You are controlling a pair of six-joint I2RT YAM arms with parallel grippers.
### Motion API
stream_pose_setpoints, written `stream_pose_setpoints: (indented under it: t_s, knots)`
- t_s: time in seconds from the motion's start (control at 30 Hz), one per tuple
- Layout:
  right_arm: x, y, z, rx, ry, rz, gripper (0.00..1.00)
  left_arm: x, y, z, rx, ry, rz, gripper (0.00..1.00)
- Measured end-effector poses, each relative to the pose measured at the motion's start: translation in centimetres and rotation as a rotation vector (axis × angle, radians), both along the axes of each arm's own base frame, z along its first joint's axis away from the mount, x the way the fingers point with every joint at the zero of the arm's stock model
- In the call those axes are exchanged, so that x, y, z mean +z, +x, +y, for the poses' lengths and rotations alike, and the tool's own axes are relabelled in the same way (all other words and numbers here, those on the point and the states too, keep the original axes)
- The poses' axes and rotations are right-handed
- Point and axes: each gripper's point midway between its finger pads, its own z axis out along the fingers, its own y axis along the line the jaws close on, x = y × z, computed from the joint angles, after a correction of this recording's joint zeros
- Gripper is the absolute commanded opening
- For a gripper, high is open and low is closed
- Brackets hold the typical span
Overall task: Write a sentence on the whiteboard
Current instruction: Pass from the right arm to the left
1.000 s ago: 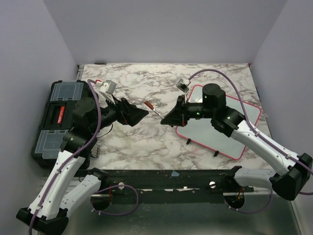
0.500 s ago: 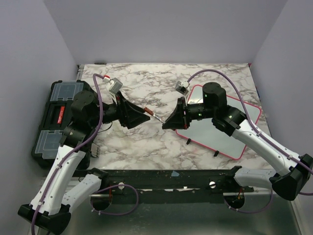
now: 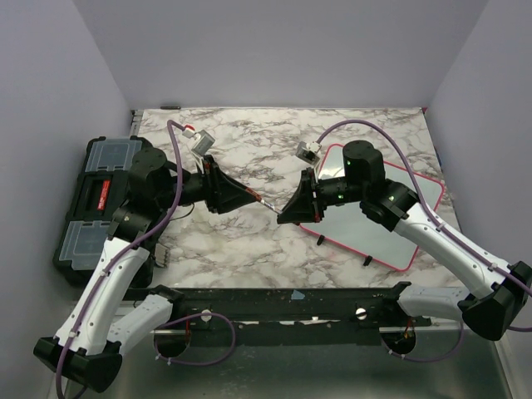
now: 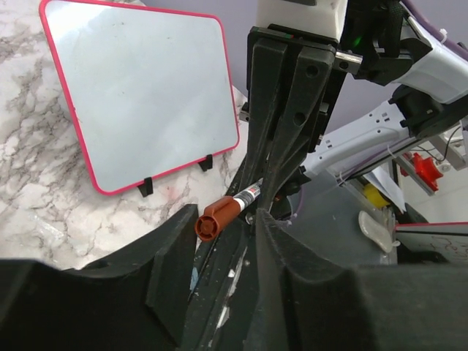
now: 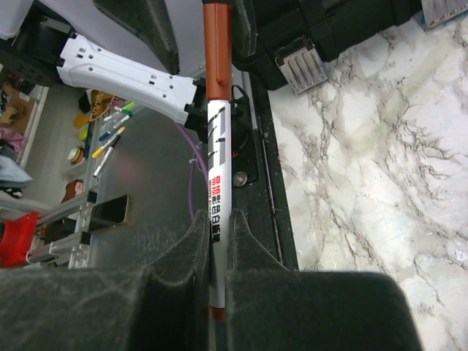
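My right gripper (image 5: 218, 232) is clamped tight on the barrel of the marker (image 5: 218, 168), a finger pressed to each side of the white body. The marker's red-brown cap (image 5: 217, 51) points away toward my other arm. My left gripper (image 4: 225, 223) stands partly open around that cap — one finger on each side, with a sliver of gap showing, so I can't say the cap is gripped. The two grippers meet nose to nose above the marble table (image 3: 241, 245), near its middle, and the marker bridges them clear of the surface. The whiteboard (image 3: 378, 241) lies on the table on my right side, partly under my right arm — pink-red frame, glossy white face, two small black feet on its near edge. A black toolbox (image 3: 91, 195) sits at the table's left edge, beside my left arm.
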Motion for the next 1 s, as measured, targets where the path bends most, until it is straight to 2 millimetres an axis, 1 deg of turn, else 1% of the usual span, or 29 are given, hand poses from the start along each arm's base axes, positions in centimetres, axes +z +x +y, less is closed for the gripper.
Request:
stream_pose_setpoints:
  t_s: [0.2,0.23,0.3,0.33,0.4,0.43,0.47,0.5,0.53,0.63,0.73,0.87,1.0]
  knots:
    - [0.0,-0.2,0.0,0.016,0.004,-0.013,0.01,-0.1,-0.1,0.0,-0.005,0.002,0.011,0.02]
    - [0.0,-0.2,0.0,0.018,0.002,-0.015,0.01,-0.1,-0.1,0.0,-0.004,0.001,0.013,0.00]
    - [-0.1,-0.2,-0.1,0.019,0.002,-0.024,0.01,0.0,-0.1,0.0,-0.005,-0.002,0.020,0.00]
    - [-0.1,-0.1,-0.1,0.020,0.002,-0.026,0.04,0.0,-0.1,0.0,-0.004,-0.004,0.025,0.00]
    - [-0.1,-0.1,-0.1,0.019,0.002,-0.028,0.55,0.1,-0.1,0.0,-0.003,-0.008,0.032,0.00]
    - [-0.1,-0.1,-0.1,0.015,0.001,-0.028,0.72,0.1,-0.1,-0.1,-0.002,-0.012,0.037,0.00]
    - [-0.1,0.2,0.0,0.000,-0.003,-0.026,0.80,0.2,0.0,-0.1,-0.001,-0.015,0.037,0.00]
    - [-0.2,0.5,0.0,-0.018,-0.008,-0.027,0.86,0.3,0.0,-0.1,0.002,-0.020,0.035,0.00]
    - [-0.3,0.8,0.0,-0.039,-0.012,-0.027,0.88,0.4,0.1,-0.1,0.003,-0.025,0.034,0.00]
    - [0.1,2.2,0.2,-0.124,-0.005,-0.020,0.88,0.7,0.3,-0.1,0.026,-0.044,0.033,0.00]
    - [0.8,3.4,0.2,-0.230,0.057,-0.008,0.88,1.0,0.6,0.2,0.071,-0.064,0.034,0.00]
    - [2.0,3.5,-0.2,-0.312,0.197,0.028,0.88,2.3,0.7,0.7,0.131,-0.117,0.022,0.00]
    - [4.4,3.6,-0.1,-0.327,0.323,0.044,0.87,3.9,0.7,1.0,0.170,-0.179,0.016,0.00]
